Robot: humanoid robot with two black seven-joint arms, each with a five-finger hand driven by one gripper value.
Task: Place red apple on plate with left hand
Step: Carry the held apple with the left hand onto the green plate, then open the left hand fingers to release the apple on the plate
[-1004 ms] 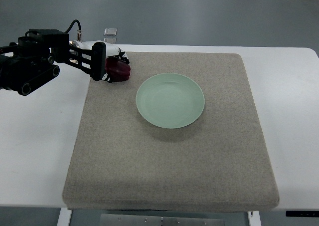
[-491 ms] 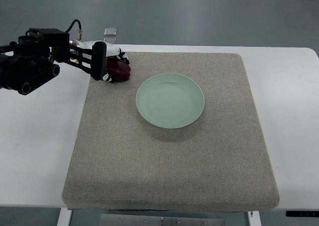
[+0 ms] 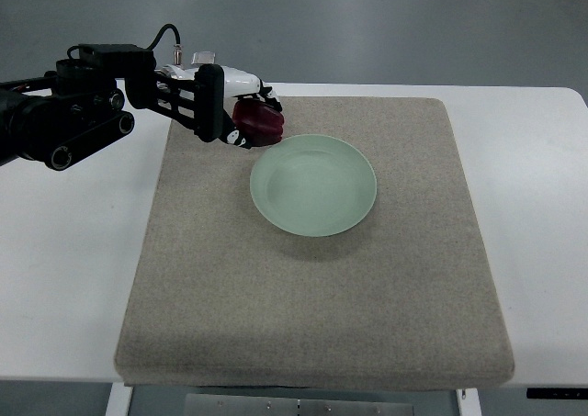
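Top view shows the red apple [image 3: 258, 119] gripped in the left hand [image 3: 230, 113] just beside the plate [image 3: 313, 185] rim, so placing and release remain undone.

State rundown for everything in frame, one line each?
red apple: gripped, at the plate's upper-left edge, not on it yet
left hand: shut on the red apple
plate: empty, flat on the mat
mat: lying flat on the table
right hand: not in view
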